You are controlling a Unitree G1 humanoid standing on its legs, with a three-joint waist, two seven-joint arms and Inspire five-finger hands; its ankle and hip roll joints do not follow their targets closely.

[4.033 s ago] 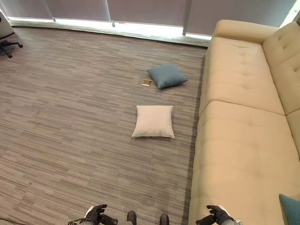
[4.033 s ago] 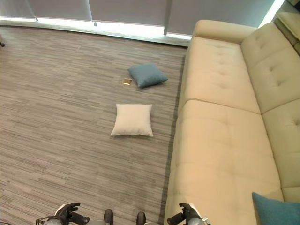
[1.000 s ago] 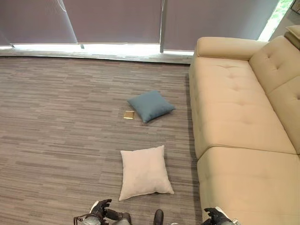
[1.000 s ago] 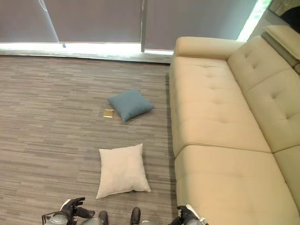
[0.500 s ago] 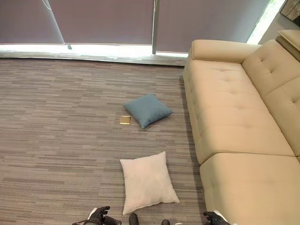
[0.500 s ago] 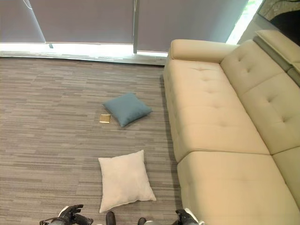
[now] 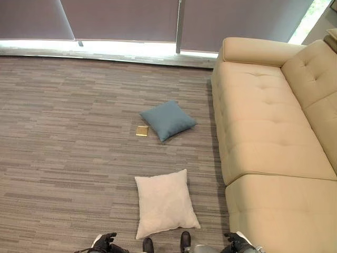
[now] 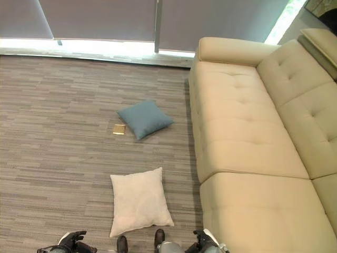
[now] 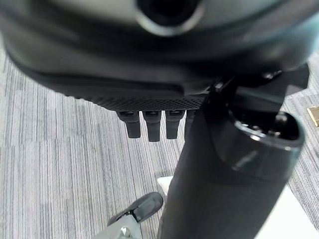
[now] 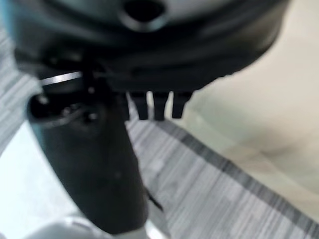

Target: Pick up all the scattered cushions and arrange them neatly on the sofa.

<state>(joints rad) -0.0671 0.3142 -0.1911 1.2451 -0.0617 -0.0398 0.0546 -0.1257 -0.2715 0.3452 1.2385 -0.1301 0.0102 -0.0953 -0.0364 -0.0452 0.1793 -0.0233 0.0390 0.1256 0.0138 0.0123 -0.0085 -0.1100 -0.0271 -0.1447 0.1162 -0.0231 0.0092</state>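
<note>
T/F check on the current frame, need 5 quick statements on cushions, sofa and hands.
1. The white cushion lies on the floor. True.
2. The blue cushion sits on the sofa. False: it lies on the floor beside the sofa.
3. The left hand holds a cushion. False: it holds nothing.
4. A small gold square lies beside the blue cushion. True.
5. The right hand holds nothing. True.
</note>
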